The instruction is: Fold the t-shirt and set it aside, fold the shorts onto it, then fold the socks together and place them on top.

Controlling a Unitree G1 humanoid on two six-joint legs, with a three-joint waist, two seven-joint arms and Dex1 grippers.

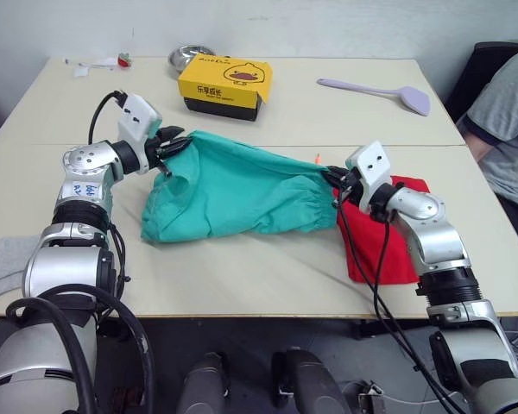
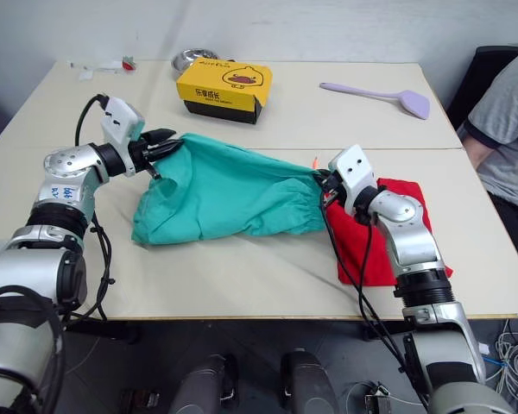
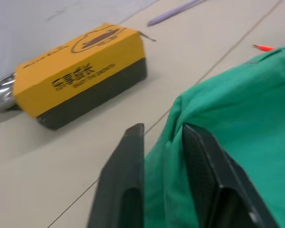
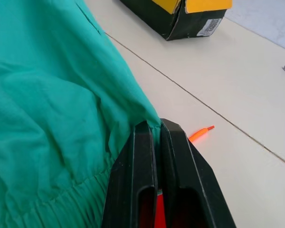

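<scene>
Your right gripper (image 1: 335, 179) pinches one end of the shorts (image 1: 233, 191) and your left gripper is opening at the other, lifted over the table (image 1: 268, 267) beside the folded t-shirt (image 1: 401, 250). Keep both ends level and taut as you fold, then lay them squarely on it.

Even, diffuse indoor light is filling the scene brightly, casting only soft shadows under the shorts (image 1: 233, 194). The yellow box (image 3: 76, 78) is blurring slightly in the left wrist view.
</scene>
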